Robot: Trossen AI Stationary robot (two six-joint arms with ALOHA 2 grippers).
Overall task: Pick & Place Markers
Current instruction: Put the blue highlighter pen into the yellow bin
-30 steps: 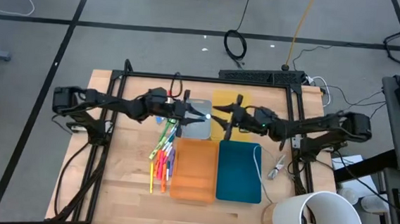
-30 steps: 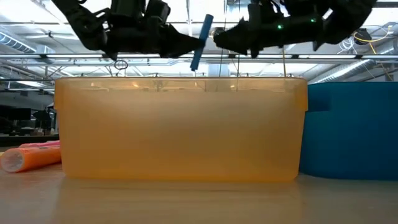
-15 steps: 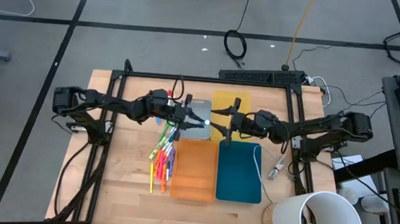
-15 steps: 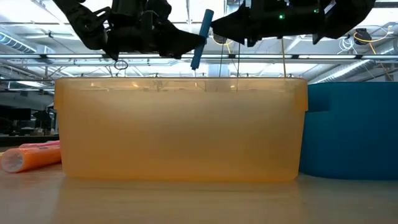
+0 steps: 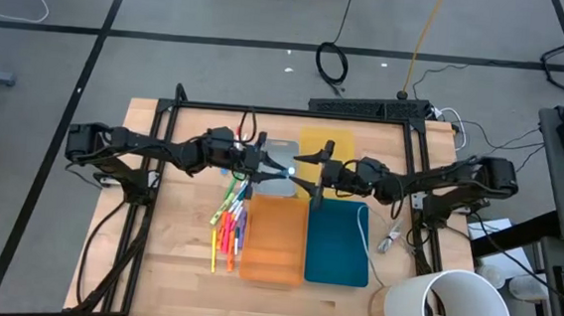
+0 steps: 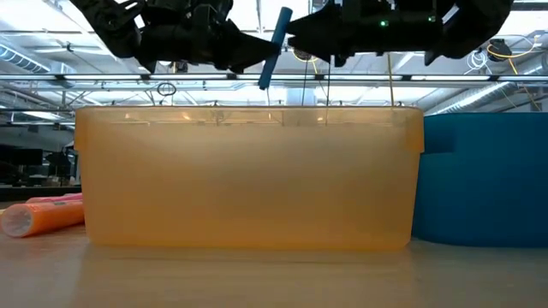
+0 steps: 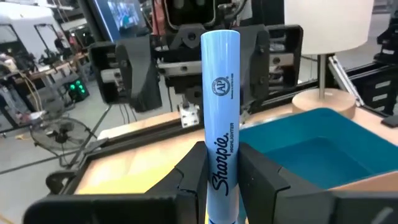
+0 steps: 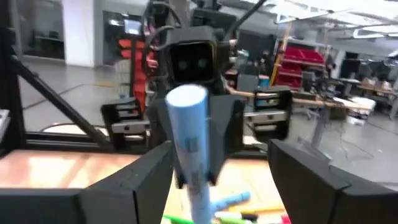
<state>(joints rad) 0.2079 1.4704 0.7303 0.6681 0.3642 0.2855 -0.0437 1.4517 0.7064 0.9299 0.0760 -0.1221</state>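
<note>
The left gripper (image 7: 221,180) grasps a light blue marker (image 7: 222,124) labelled Sharpie, above the grey tray (image 5: 278,186). The right gripper (image 5: 310,170), at its 3 o'clock, stands spread wide.

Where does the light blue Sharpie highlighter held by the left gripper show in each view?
High view: light blue Sharpie highlighter at centre, over the grey tray, between both grippers.
Low view: tilted, top centre, above the orange tray.
Left wrist view: upright, centre.
Right wrist view: centre, near upright.
Shared landmark: the left gripper clamping it.
</note>
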